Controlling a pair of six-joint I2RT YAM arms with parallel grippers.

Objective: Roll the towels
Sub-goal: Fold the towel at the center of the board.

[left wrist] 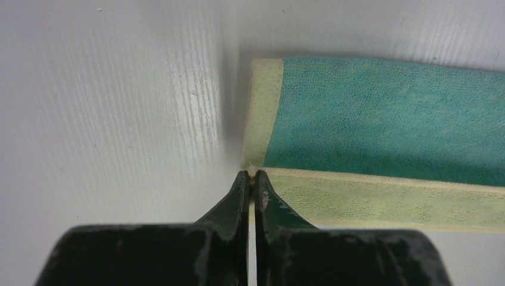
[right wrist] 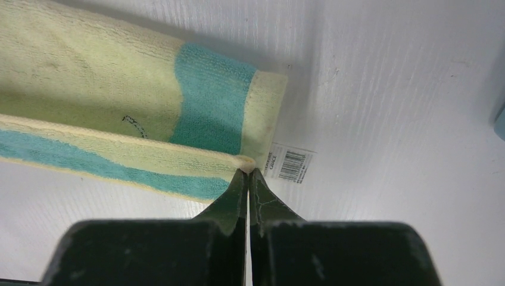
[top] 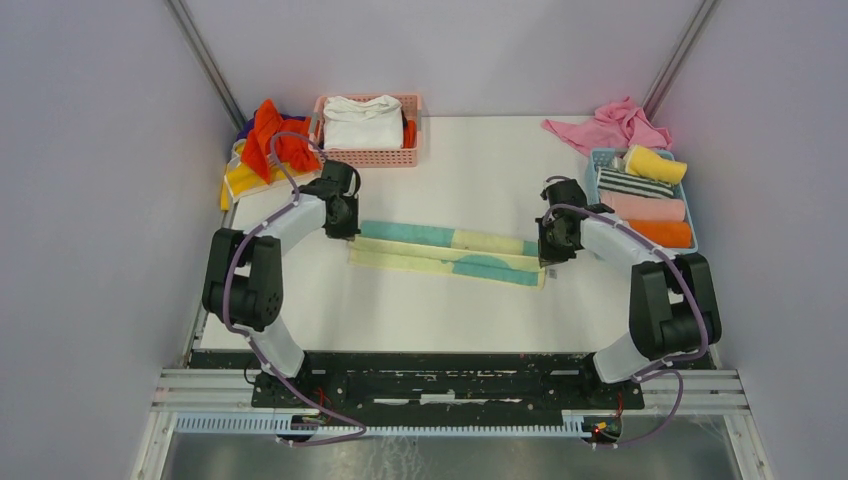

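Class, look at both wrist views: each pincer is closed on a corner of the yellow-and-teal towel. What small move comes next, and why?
Probably release the pinched hem where it is, both pincers opening. The left pincer and right pincer each clamp an end corner of the pale yellow and teal terry towel, and its folded flap covers only part of the strip.

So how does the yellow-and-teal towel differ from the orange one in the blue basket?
Pose: the yellow-and-teal towel lies as a long flat strip; the orange towel is a short roll in the blue basket. Hold: left fingers and right fingers pinch the first's ends; the orange towel sits untouched. Both are cloth.
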